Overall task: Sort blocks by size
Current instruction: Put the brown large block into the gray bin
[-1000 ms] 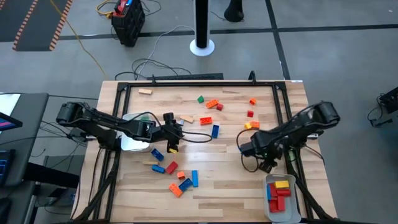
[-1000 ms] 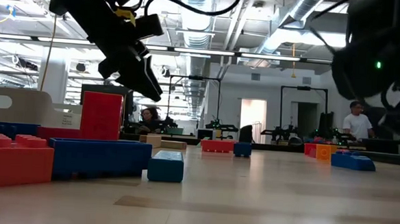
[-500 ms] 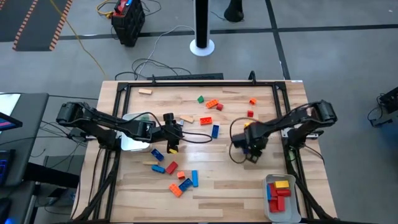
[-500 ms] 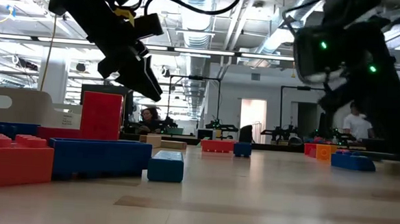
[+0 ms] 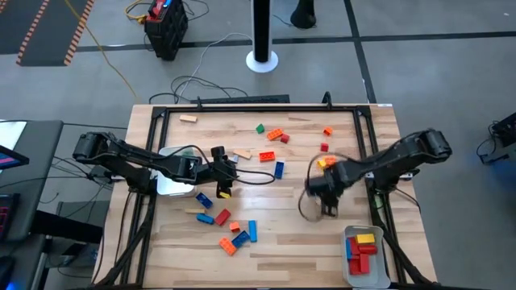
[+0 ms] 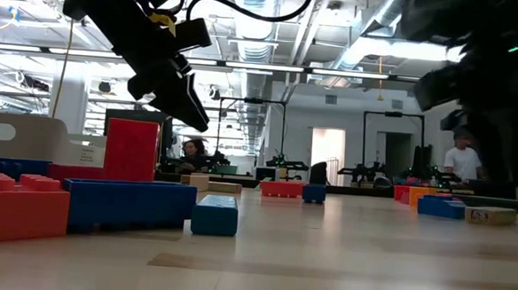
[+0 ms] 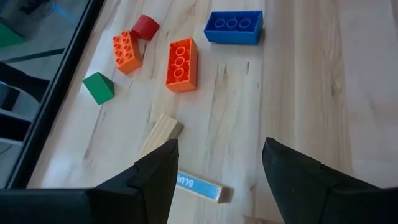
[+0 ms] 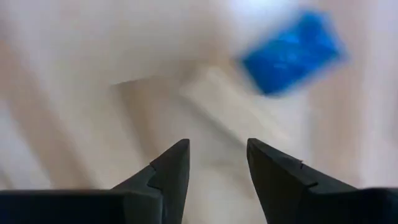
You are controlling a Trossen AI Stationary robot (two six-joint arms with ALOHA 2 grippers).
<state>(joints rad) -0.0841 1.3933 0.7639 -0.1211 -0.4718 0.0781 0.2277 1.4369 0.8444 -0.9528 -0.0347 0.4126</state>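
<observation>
At the table's right-centre, the right gripper (image 5: 326, 201) has swung leftward since a moment ago, fingers parted and empty; the left gripper (image 5: 223, 182) stays put, open, holding nothing. Blocks (image 5: 230, 229) lie scattered near-left, more blocks (image 5: 271, 135) farther back, bare wooden table (image 5: 282, 234) between. A white tray (image 5: 367, 278) sits near-right.

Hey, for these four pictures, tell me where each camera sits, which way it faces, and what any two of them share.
High view: overhead, looking straight down on the wooden table; both arms show, with the white tray of blocks.
Low view: at tabletop height, facing the room; left arm overhead, red block close.
Left wrist view: past the open left gripper toward the blue brick.
Right wrist view: past the open right gripper, blurred.
Shared: the orange brick shows from overhead too.
</observation>
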